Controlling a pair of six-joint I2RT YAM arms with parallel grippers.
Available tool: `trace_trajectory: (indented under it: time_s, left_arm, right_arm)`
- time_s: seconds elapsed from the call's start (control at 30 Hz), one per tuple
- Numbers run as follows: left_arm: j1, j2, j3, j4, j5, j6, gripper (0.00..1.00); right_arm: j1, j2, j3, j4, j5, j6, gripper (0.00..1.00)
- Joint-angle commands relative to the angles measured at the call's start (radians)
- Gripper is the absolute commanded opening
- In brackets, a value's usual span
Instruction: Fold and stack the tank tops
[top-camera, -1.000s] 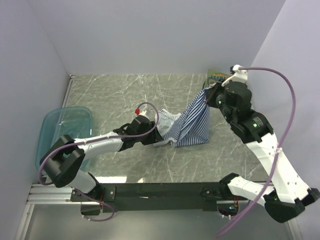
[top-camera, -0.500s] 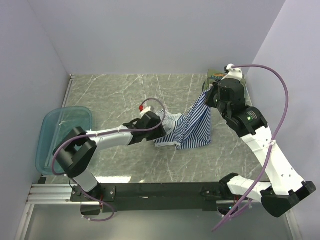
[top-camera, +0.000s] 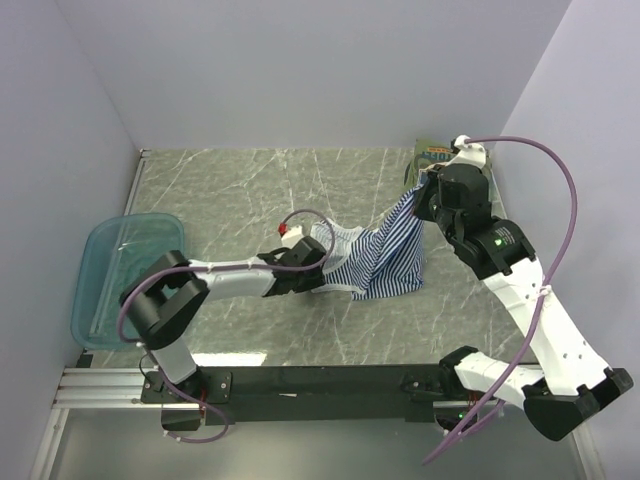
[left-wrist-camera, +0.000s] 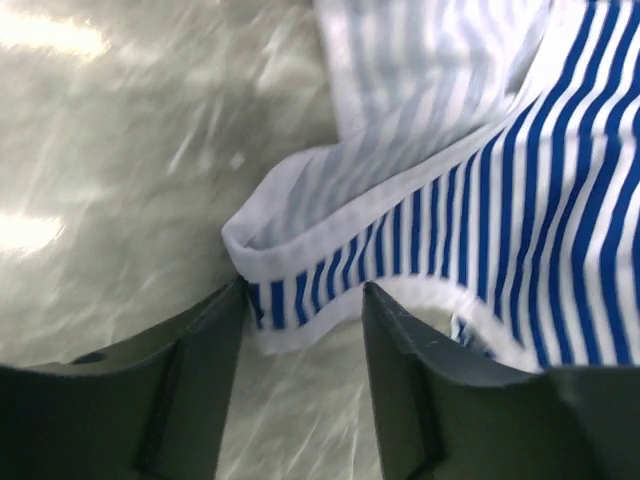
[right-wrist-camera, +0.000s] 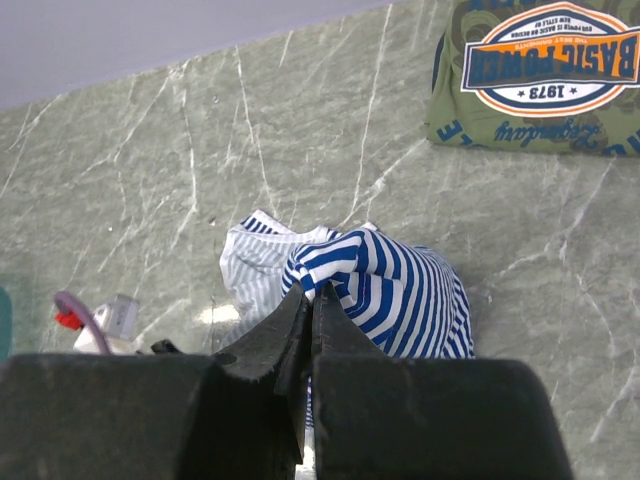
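The left pincer (left-wrist-camera: 300, 305) stands open, its jaws on either side of a white-trimmed edge of the striped top (left-wrist-camera: 480, 230) lying on the counter (top-camera: 260, 190), with no grip made. The right pincer (right-wrist-camera: 308, 295) is closed on a bunched fold of the same top and holds it raised, the rest draping below it to the counter; this garment is judged unfolded, at the spreading step. Beyond the right pincer the olive top (right-wrist-camera: 540, 80) lies flat, graphic up, apparently folded; nothing is stacked on it yet.
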Motion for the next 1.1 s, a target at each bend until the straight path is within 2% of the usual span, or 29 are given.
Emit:
trace_trajectory:
  time_s: [0.0,0.07,0.1,0.13,0.27,0.4,0.5,0.63,0.73,0.77,0.8,0.87,0.93,0.97,1.0,1.07]
  left_arm:
    - [-0.002,0.100,0.055,-0.037,-0.050,0.024,0.40]
    - [-0.002,0.106,0.099,-0.085,-0.098,0.030,0.25]
    - [0.001,0.085,0.108,-0.099,-0.118,0.031,0.08]
    - [0.007,0.065,0.118,-0.115,-0.133,0.037,0.01]
    - [0.021,-0.130,0.193,-0.297,-0.268,0.060,0.01]
    - [0.027,-0.447,0.309,-0.446,-0.429,0.114,0.00]
    - [0.030,-0.611,0.426,-0.505,-0.480,0.203,0.00]
    - [0.029,-0.707,0.619,-0.510,-0.526,0.322,0.01]
    - [0.044,-0.635,0.764,-0.475,-0.579,0.439,0.01]
    - [0.062,-0.603,0.800,-0.458,-0.558,0.468,0.00]
    - [0.088,-0.525,0.832,-0.439,-0.505,0.514,0.01]
    - [0.217,-0.378,0.935,-0.424,-0.283,0.516,0.01]
    - [0.303,-0.270,1.011,-0.409,-0.189,0.516,0.01]
    - [0.318,-0.217,1.032,-0.366,-0.102,0.525,0.01]
    - [0.350,-0.095,1.056,-0.352,-0.066,0.536,0.01]
    - [0.378,0.050,1.180,-0.338,0.044,0.530,0.01]
  right_arm:
    - [-0.008,-0.037,0.007,0.025,0.000,-0.012,0.00]
    - [-0.007,-0.045,0.012,0.016,-0.009,-0.014,0.00]
    - [-0.008,-0.049,0.013,0.012,-0.014,-0.013,0.00]
    - [-0.007,-0.054,0.013,0.008,-0.023,-0.016,0.00]
    - [-0.007,-0.095,0.006,-0.021,-0.098,-0.012,0.00]
    - [-0.005,-0.158,-0.020,-0.020,-0.220,-0.022,0.00]
    - [0.004,-0.218,-0.053,-0.020,-0.318,-0.022,0.00]
    - [0.015,-0.301,-0.095,0.008,-0.437,0.001,0.00]
    - [0.015,-0.321,-0.148,0.035,-0.455,0.033,0.00]
    - [0.016,-0.321,-0.164,0.054,-0.451,0.041,0.00]
    - [0.015,-0.318,-0.203,0.061,-0.443,0.052,0.00]
    - [0.015,-0.304,-0.250,0.112,-0.428,0.081,0.00]
    - [0.015,-0.286,-0.335,0.153,-0.413,0.115,0.00]
    - [0.013,-0.255,-0.361,0.201,-0.416,0.127,0.00]
    - [0.011,-0.238,-0.417,0.230,-0.416,0.148,0.00]
    - [0.002,-0.168,-0.471,0.332,-0.400,0.175,0.00]
